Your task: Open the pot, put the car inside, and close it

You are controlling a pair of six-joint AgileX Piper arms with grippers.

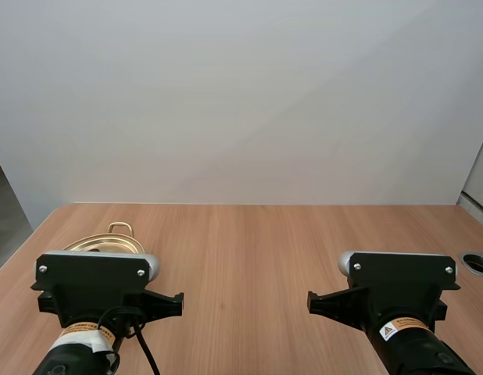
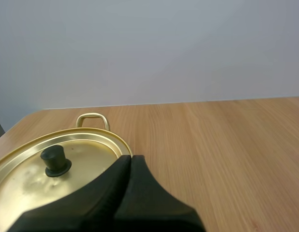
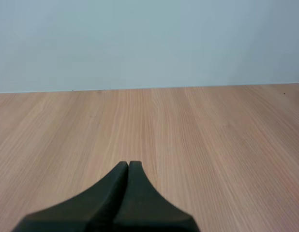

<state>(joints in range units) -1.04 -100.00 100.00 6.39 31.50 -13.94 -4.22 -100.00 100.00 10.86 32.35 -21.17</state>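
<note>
A gold pot (image 1: 109, 241) sits at the table's left, half hidden behind my left arm in the high view. Its lid (image 2: 57, 171) is on, with a black knob (image 2: 55, 160) in the middle, and one loop handle (image 2: 93, 119) sticks out at the far rim. My left gripper (image 2: 130, 158) is shut, its fingers lying together as one dark wedge just beside the lid's near rim. My right gripper (image 3: 128, 164) is also shut, above bare wood with nothing between its fingers.
The wooden table (image 1: 249, 250) stretches to a plain white wall at the back. A round grey cable hole (image 1: 477, 262) sits at the right edge. Both grippers hover at the near edge.
</note>
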